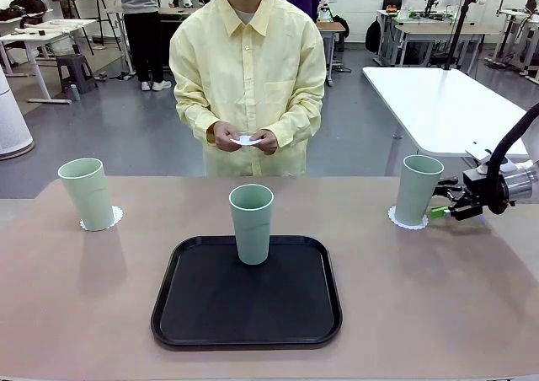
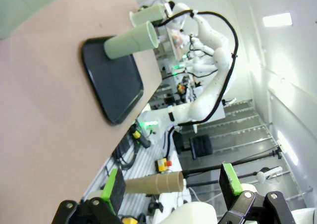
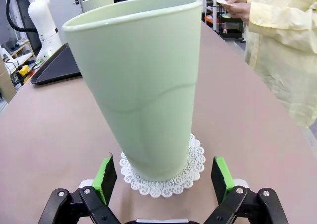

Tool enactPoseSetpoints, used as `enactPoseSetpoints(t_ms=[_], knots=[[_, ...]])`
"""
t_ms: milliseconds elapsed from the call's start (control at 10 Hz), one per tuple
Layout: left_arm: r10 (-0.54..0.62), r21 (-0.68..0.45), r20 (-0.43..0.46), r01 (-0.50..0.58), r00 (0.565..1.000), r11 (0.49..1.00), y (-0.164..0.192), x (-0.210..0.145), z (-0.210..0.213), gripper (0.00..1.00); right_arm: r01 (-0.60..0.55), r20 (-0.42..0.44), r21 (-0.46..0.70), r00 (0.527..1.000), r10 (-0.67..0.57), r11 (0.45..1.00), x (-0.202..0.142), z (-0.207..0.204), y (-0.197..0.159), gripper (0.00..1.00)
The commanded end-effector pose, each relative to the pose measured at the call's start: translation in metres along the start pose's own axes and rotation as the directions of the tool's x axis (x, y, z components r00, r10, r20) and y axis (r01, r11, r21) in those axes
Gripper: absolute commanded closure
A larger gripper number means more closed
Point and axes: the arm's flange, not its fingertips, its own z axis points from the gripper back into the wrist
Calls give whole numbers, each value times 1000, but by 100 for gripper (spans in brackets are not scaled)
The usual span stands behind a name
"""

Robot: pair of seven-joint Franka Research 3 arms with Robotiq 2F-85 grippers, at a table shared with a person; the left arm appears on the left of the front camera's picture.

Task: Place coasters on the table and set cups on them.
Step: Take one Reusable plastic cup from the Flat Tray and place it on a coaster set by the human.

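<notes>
Three pale-green cups stand in the front view. The left cup (image 1: 87, 193) sits on a lacy white coaster (image 1: 102, 221). The middle cup (image 1: 252, 222) stands on the black tray (image 1: 195, 301). The right cup (image 1: 418, 189) rests on a second coaster (image 1: 408, 222). My right gripper (image 1: 441, 197) is open just right of that cup. In the right wrist view the cup (image 3: 141, 85) on its coaster (image 3: 171, 182) stands just ahead of my open right gripper (image 3: 163, 177), pads clear of it. The person holds another coaster (image 1: 245, 140) in both hands. My left gripper (image 2: 173, 184) is open and holds nothing, off the table's edge.
The tan table (image 1: 438, 297) has bare room in front of and beside the tray. The person stands at the far edge in a yellow shirt (image 1: 248, 69). A white table (image 1: 438, 103) is behind at the right. The left wrist view shows the tray (image 2: 111, 80) and middle cup (image 2: 131, 41).
</notes>
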Motion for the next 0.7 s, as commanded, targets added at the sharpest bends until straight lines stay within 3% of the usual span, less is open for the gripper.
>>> enactPoseSetpoints(t_ms=[0,100,200,300,400,500,600], knots=[[-2,-3,4,2,1000,1000,-2,0,1,0,27,-42,-13,999,-28,1000,12,15,7,0],[-2,-3,4,2,1000,1000,-2,0,1,0,67,-76,-53,995,-71,996,19,22,14,0],[-2,-3,4,2,1000,1000,-2,0,1,0,198,-142,-153,965,-220,968,35,29,24,0],[-2,-3,4,2,1000,1000,-2,0,1,0,315,-206,-277,903,-377,908,55,35,37,0],[-2,-3,4,2,1000,1000,-2,0,1,0,406,-240,-455,801,-548,792,76,40,51,0],[-2,-3,4,2,1000,1000,-2,0,1,0,462,-234,-564,706,-668,685,98,46,65,0],[-2,-3,4,2,1000,1000,-2,0,1,0,466,-239,-609,664,-708,642,124,49,79,0]])
